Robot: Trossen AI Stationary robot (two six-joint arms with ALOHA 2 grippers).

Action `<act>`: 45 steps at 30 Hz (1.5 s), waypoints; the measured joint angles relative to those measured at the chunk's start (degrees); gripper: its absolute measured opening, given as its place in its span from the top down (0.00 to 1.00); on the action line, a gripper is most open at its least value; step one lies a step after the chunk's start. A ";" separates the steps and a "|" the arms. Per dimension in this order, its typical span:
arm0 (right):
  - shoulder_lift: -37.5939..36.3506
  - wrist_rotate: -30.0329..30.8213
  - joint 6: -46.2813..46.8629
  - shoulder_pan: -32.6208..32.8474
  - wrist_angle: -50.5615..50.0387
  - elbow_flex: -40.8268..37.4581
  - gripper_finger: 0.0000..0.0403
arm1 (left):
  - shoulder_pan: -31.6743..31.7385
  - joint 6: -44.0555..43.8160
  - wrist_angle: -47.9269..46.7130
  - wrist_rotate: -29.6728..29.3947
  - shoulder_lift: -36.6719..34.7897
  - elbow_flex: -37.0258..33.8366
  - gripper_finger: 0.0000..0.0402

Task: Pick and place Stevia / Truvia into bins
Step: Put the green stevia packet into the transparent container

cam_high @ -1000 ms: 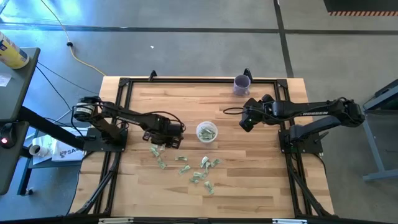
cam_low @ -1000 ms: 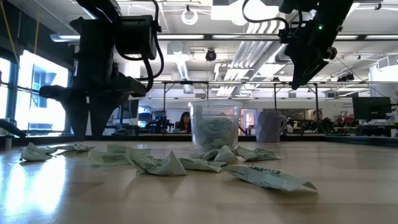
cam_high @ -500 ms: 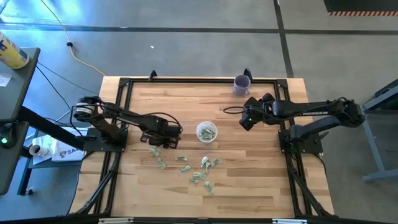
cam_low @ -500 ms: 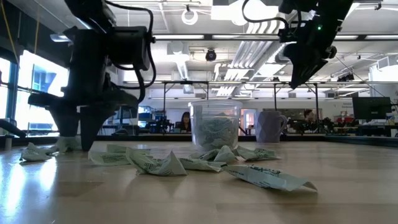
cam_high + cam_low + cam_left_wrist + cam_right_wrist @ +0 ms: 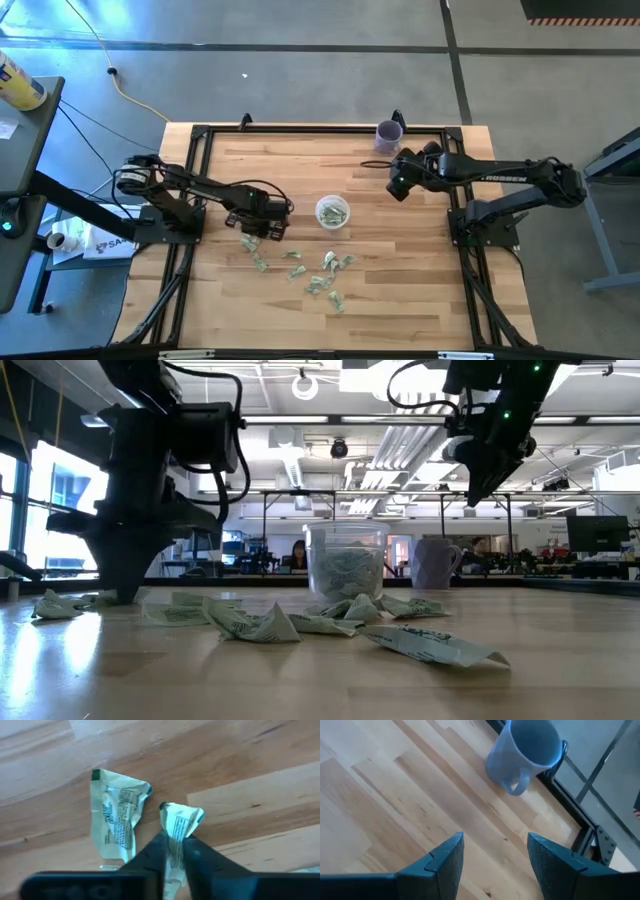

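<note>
Bench (image 5: 400, 290): only my left wrist view shows left claw (image 5: 175, 851) pinching a Stevia packet (image 5: 178, 832); clear cup (image 5: 345, 567) holds packets; right claw (image 5: 495, 855) released.

A purple mug (image 5: 389, 135) stands at my table's (image 5: 400, 290) twelve-to-one o'clock edge, handle and open mouth plain from my right wrist (image 5: 527, 751). Off the table at nine o'clock sits a dark side stand (image 5: 25, 190) with a yellow bottle (image 5: 20, 82) on it, a yellow cable (image 5: 120, 75) trailing over the floor beside. Across the room a person (image 5: 297, 555) sits among desks.
</note>
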 joint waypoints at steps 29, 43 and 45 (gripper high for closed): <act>-0.02 -2.92 -5.90 -1.27 7.86 -0.02 0.48 | 16.67 83.48 16.63 10.38 4.05 25.43 0.93; -0.02 -6.41 -3.84 -0.45 7.88 -0.02 0.48 | 11.37 88.43 24.07 10.67 9.88 25.36 0.90; -0.02 -5.24 -2.60 0.61 7.88 -0.02 0.48 | 11.09 89.47 25.79 7.44 9.82 25.38 0.88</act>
